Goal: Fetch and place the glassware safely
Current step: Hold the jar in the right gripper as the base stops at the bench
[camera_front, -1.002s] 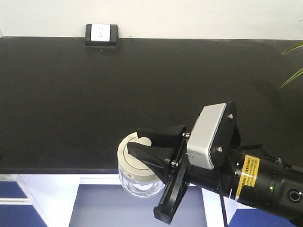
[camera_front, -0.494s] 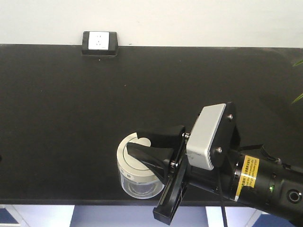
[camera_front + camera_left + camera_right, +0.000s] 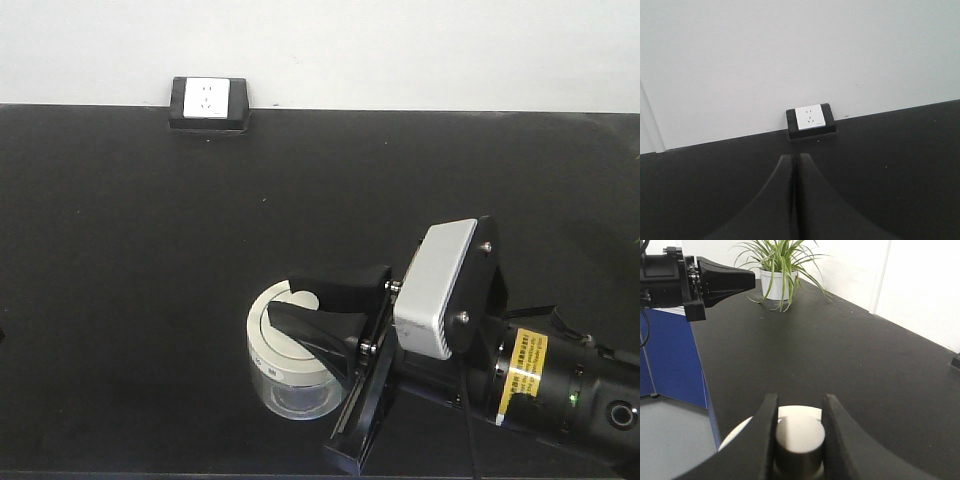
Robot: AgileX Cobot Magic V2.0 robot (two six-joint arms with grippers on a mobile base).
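**Lidded glass jar held over the desk, not yet released**

The right gripper (image 3: pixel 285 300) is clamped on the knob (image 3: pixel 797 437) of the cream lid (image 3: pixel 262 345). The glass jar (image 3: pixel 288 388) hangs below it, near the desk's (image 3: pixel 150 250) front edge. I cannot tell whether its base touches the top. Fetching looks done, while setting down and letting go appear to be left. Open black surface runs back to the wall socket (image 3: pixel 208 100), and a potted plant (image 3: pixel 780 265) stands at the desk's far end. The left gripper (image 3: pixel 793 161), fingers together and empty, is well apart.

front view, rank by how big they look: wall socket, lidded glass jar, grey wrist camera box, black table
1. black table
2. grey wrist camera box and lidded glass jar: too alike to rank, as the right gripper partly hides the jar
3. wall socket
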